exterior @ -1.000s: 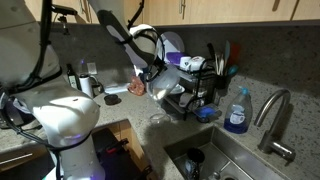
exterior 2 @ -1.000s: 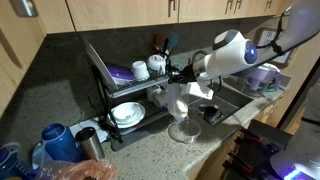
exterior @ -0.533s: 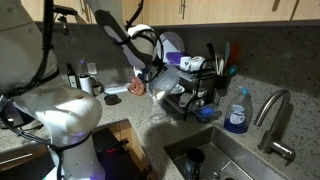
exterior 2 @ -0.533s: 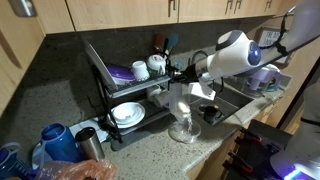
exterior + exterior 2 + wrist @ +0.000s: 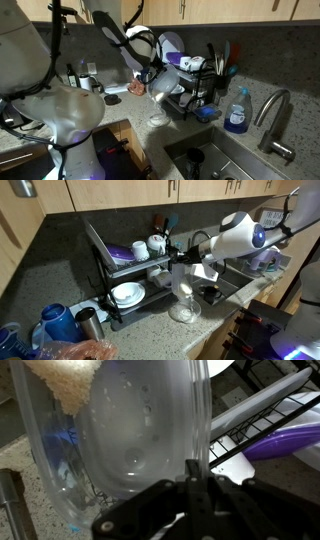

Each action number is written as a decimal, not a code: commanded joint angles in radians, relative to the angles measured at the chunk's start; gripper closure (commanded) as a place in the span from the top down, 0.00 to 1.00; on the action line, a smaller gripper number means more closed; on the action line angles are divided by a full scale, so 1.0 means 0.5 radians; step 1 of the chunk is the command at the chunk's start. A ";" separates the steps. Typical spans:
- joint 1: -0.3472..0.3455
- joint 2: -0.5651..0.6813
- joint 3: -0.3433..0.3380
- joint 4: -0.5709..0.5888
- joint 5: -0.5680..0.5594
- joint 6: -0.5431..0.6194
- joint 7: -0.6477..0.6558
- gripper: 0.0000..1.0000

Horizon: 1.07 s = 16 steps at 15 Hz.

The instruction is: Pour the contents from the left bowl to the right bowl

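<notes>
Claw (image 5: 196,480) clamped on tilted bowl (image 5: 182,281), apparently above second bowl (image 5: 184,311)

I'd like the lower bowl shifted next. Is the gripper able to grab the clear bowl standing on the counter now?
Probably not. The gripper is shut on the rim of the tilted bowl, which hangs over the counter bowl, so its jaws are occupied and the way down looks blocked.
</notes>
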<state>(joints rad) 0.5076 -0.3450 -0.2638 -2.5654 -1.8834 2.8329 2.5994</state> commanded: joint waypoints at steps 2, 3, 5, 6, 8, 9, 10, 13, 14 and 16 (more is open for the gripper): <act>0.203 -0.130 -0.166 -0.080 -0.070 -0.145 0.000 0.01; 0.248 -0.139 -0.204 -0.088 -0.083 -0.168 0.000 0.01; 0.334 -0.153 -0.279 -0.103 -0.108 -0.215 0.000 0.01; 0.381 -0.162 -0.320 -0.110 -0.121 -0.237 0.000 0.01; 0.472 -0.177 -0.399 -0.117 -0.147 -0.279 0.000 0.01; 0.520 -0.186 -0.440 -0.123 -0.160 -0.304 0.000 0.01; 0.568 -0.193 -0.481 -0.128 -0.176 -0.328 0.000 0.01; 0.722 -0.228 -0.608 -0.144 -0.229 -0.417 0.000 0.01; 0.774 -0.241 -0.649 -0.150 -0.245 -0.450 0.000 0.01; 0.889 -0.273 -0.740 -0.164 -0.285 -0.532 0.000 0.01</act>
<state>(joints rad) 0.8726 -0.4198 -0.5750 -2.6182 -1.9853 2.6370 2.5994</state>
